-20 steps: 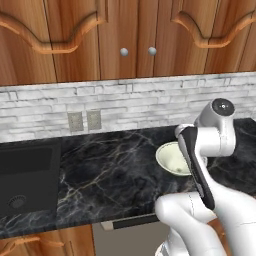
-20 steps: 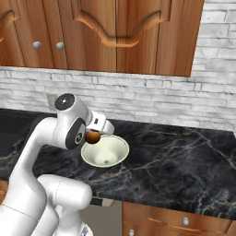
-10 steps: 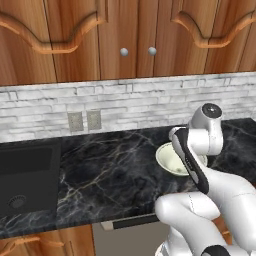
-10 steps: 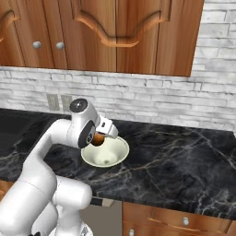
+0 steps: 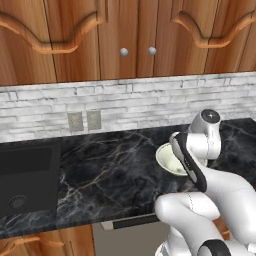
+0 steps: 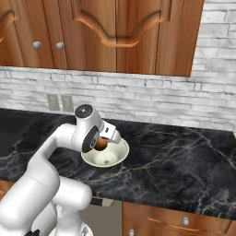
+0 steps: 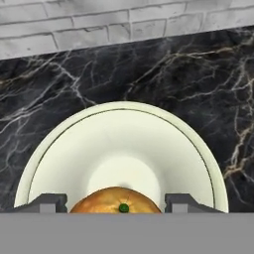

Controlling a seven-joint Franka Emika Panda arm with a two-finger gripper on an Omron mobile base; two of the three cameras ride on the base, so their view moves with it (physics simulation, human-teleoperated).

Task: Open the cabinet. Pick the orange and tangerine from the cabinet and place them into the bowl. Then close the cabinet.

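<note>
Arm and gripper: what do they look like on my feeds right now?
The arm is glossy white with rounded, bulbous links, dark grey joint bands and a round dark cap with a pale centre. The gripper ends in two small dark grey, blocky finger tips. No cables are visible.

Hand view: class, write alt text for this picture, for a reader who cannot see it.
An orange fruit sits between the robot's jaws, directly above a cream bowl. The bowl rests on a black marble counter, with a pale brick wall behind.

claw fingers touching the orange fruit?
Touching: in the hand view the orange fruit sits wedged between both fingers above the bowl, no gap at either side.
</note>
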